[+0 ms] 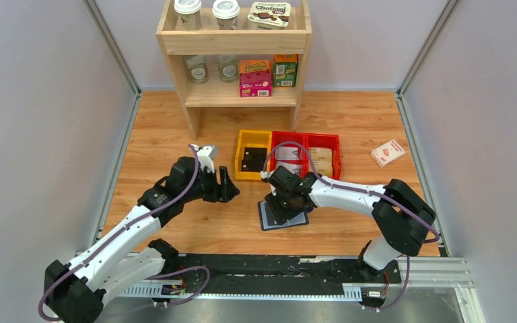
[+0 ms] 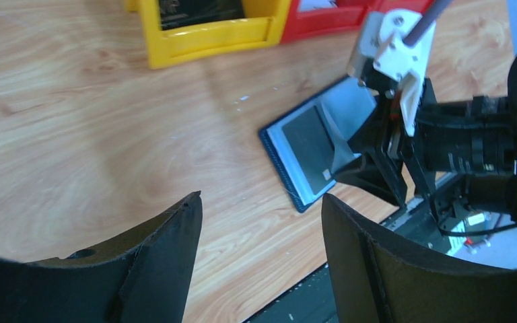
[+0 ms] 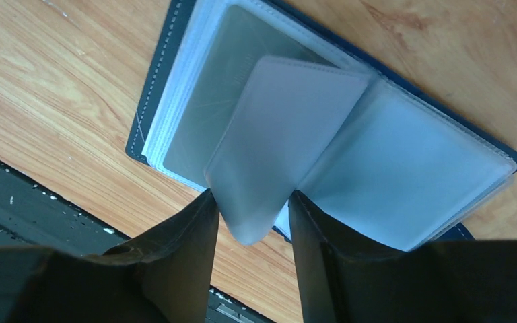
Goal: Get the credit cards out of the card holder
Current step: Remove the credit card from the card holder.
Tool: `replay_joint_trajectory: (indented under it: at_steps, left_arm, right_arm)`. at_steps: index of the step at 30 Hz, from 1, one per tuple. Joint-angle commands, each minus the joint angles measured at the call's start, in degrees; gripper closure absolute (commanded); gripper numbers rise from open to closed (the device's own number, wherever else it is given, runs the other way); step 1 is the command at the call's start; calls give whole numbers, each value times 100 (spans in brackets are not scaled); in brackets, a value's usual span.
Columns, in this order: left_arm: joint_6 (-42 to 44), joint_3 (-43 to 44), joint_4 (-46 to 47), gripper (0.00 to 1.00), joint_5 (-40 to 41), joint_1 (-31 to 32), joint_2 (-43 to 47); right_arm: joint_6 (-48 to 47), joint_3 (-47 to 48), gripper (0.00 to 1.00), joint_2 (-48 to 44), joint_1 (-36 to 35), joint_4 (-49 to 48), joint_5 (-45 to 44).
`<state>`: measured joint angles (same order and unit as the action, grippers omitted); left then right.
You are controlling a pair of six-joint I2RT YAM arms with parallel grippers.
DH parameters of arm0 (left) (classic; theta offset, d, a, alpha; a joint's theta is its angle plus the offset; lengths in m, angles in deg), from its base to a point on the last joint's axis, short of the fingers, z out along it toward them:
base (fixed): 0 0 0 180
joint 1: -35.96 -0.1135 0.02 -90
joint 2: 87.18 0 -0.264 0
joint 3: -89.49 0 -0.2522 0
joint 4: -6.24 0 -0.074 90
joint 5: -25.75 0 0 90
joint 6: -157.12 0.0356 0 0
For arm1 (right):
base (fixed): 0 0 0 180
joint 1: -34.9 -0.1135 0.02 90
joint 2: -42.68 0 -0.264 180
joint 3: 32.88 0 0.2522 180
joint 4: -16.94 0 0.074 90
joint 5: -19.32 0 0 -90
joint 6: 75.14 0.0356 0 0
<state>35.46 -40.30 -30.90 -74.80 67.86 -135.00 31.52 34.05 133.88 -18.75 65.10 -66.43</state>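
Observation:
The navy card holder (image 1: 281, 219) lies open on the wooden table, its pale clear sleeves up. In the right wrist view the card holder (image 3: 175, 27) shows a dark grey card (image 3: 209, 114) inside its left sleeve. My right gripper (image 1: 287, 202) stands right over it. One loose sleeve (image 3: 289, 128) is raised, and its bowed free end sits between my right gripper (image 3: 248, 205), touching both fingers. My left gripper (image 1: 231, 185) is open and empty, left of the holder; in the left wrist view this gripper (image 2: 261, 202) faces the holder (image 2: 303, 145). A black card (image 1: 254, 159) lies in the yellow bin (image 1: 241, 171).
Two red bins (image 1: 307, 138) with items stand right of the yellow bin. A wooden shelf (image 1: 235, 44) with cups and boxes is at the back. A white-and-red box (image 1: 387, 153) lies far right. A black rail (image 1: 269, 269) runs along the near edge.

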Motion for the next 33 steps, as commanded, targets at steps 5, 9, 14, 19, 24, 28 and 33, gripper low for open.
replay_joint_trajectory:
  at_steps: [5,9,14,19,24,28,33]
  left_arm:
    - [-560,152,1186,27,-44,887,-1141]
    - [-710,494,1204,27,-35,1239,-2108]
    - [-658,1170,950,33,-123,1608,-3418]
    - [-421,1777,747,44,-202,1925,-4252]
    - [-192,2164,361,59,-289,1995,-4868]
    - [-25,2376,-44,67,-246,2039,-5352]
    - [-42,2271,-115,68,-220,2048,-5423]
  right_arm:
    - [126,-579,61,-594,662,-714,927]
    - [232,-816,65,-779,934,-864,1113]
    - [346,-957,67,-928,1049,-952,1174]
    - [478,-1045,68,-972,1128,-961,1087]
    - [662,-1089,68,-1086,1207,-882,876]
    - [838,-1212,67,-1297,1348,-829,779]
    - [1224,-1554,63,-1780,1813,-680,533]
